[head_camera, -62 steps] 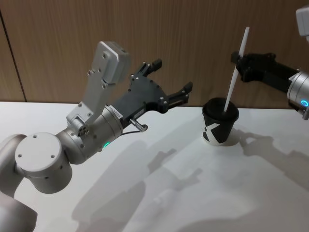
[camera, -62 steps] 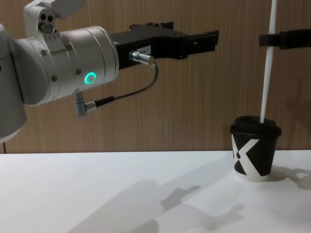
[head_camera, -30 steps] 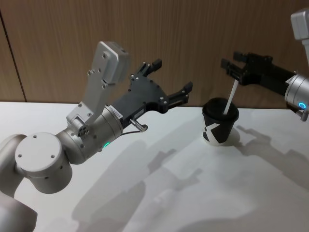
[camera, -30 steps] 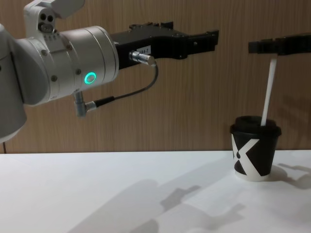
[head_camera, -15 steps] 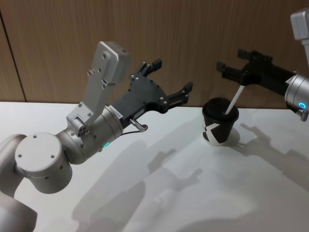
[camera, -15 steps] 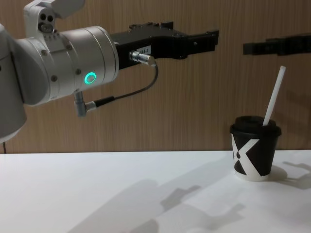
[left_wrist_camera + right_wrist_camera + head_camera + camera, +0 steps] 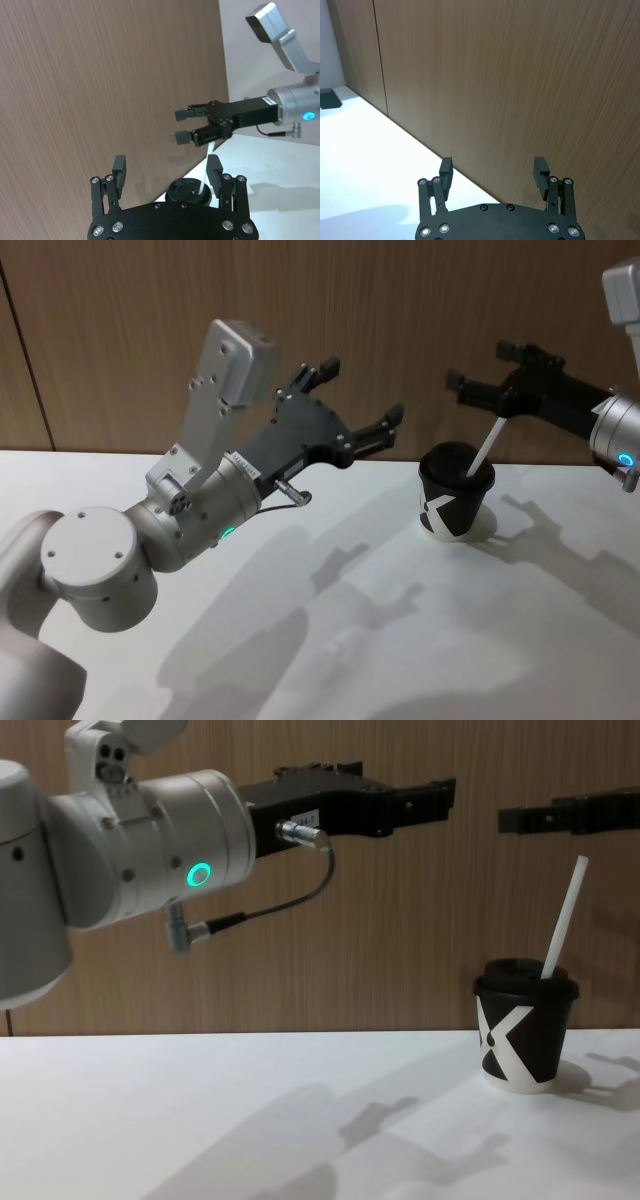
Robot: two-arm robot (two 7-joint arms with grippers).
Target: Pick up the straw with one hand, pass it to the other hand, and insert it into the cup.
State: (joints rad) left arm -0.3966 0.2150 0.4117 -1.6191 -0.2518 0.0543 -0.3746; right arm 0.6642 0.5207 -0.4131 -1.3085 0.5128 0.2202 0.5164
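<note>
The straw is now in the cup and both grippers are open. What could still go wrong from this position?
1. The straw leans to the right in the cup, and its top end sits just under the open right gripper. If that gripper pulls back low, it may catch the straw and tip the cup.
2. The left gripper hangs open in the air left of the cup; a sweep to the right at that height could hit the straw.
</note>
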